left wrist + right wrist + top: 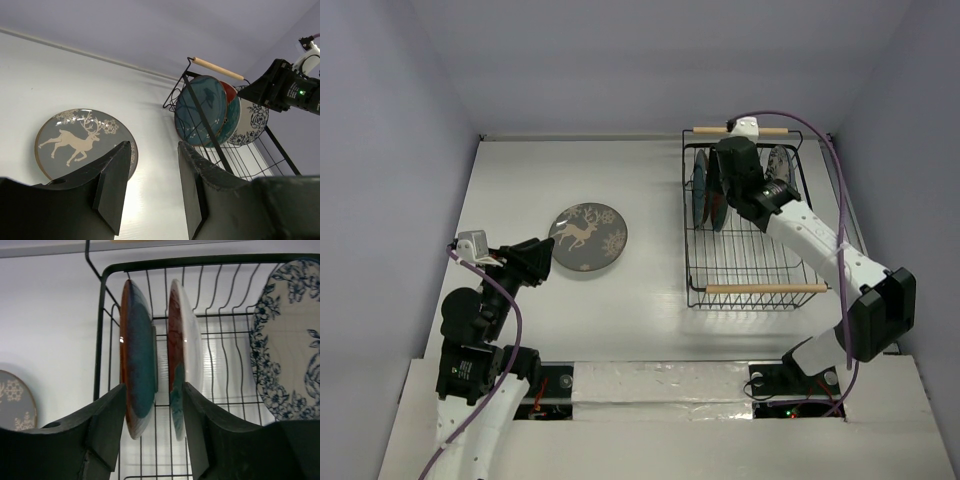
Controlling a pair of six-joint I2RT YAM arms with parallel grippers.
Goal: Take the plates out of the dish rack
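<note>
Your grey deer plate (588,237) is out of the dish rack (765,288): it lies flat on the table (650,180), to the left of the rack and well apart from it. Your left arm (480,320) sits at the near left with its jaws open and holding nothing. They point at the plate's near-left rim and are just beside it, though you cannot tell whether a tip touches. In the left wrist view the plate shows beyond the left-hand finger (112,175). Three plates stand on edge at the far end of the rack. A dark teal plate (137,365) is nearest the left wall, a red plate (175,340) is just beside it, and a white-and-blue floral plate (290,350) stands apart towards the right side. Your right arm (810,235) reaches over the rack and down into that far end. Its jaws are open and grip nothing. In the right wrist view one finger (100,430) stands in front of the teal plate's lower edge and the other finger (205,430) in front of the red plate's. The gap between those two plates lines up between the fingers. You cannot tell whether either finger touches a plate.
</note>
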